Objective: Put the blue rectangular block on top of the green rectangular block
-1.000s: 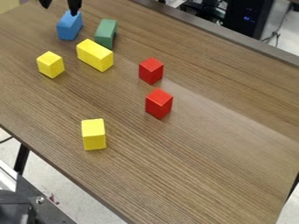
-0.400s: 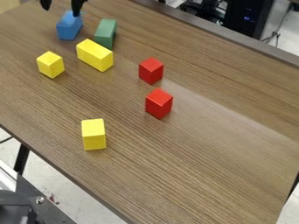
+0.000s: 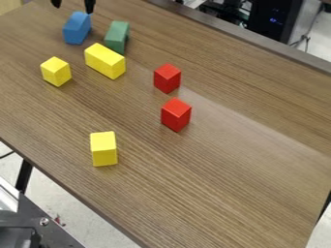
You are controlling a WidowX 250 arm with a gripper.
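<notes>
Since the earlier frame, my claw (image 3: 73,4) has shifted toward the view's top edge and slightly toward the green block's side; all blocks hold position. Claw state: fingers well apart, nothing held. Reference landmark: green rectangular block (image 3: 117,36). Workpiece: blue rectangular block (image 3: 77,28), on the table (image 3: 233,160) just beside the landmark, with a gap between. Expected handling: light, rigid, not fragile; smooth faces may slip under an off-centre grip. Recommended hold: across the narrow width, on the two long side faces, at mid-length. Count: blue, one; green, one; yellow blocks, three (one elongated (image 3: 105,61), near the landmark); red blocks (image 3: 167,78), two.
</notes>
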